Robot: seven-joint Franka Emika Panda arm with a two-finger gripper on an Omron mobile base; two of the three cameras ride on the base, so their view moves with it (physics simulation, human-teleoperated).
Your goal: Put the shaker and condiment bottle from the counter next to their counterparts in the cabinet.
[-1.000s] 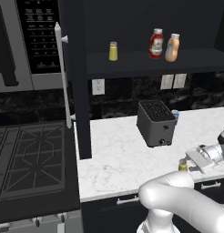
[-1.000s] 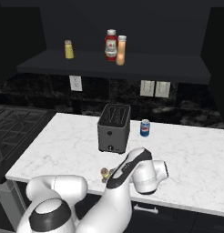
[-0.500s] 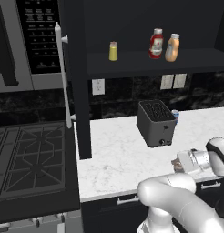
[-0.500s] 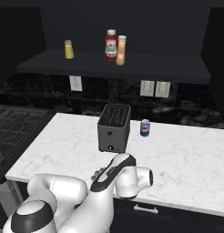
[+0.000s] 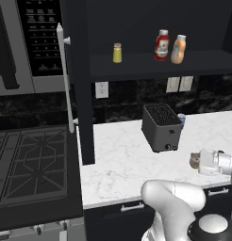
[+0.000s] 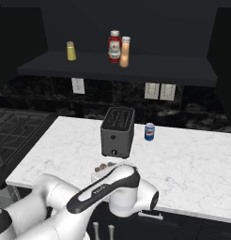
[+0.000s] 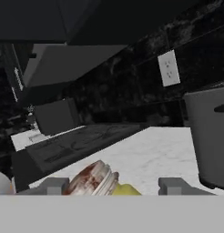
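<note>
Now | tool (image 7: 111, 185) clenched on shaker (image 7: 96, 180), tipped sideways | lifted off counter (image 5: 122, 160) front edge since a second ago | condiment bottle (image 5: 178, 49) already shelved beside ketchup (image 5: 161, 45); cabinet shelf next.

White arm folded low over front of base, elbow bulging forward, forearm reaching out level. Wrist rolled so hand lies nearly horizontal, pointing sideways rather than down. Gripper (image 7: 114, 186) with two dark finger tips (image 7: 53, 185) set apart, one on each side of shaker (image 7: 98, 179) (cap end toward camera, yellow body between tips). Whether pads actually press on it: cannot tell. In left base view hand (image 5: 213, 162) ends at right edge, pale cuff visible.
</note>
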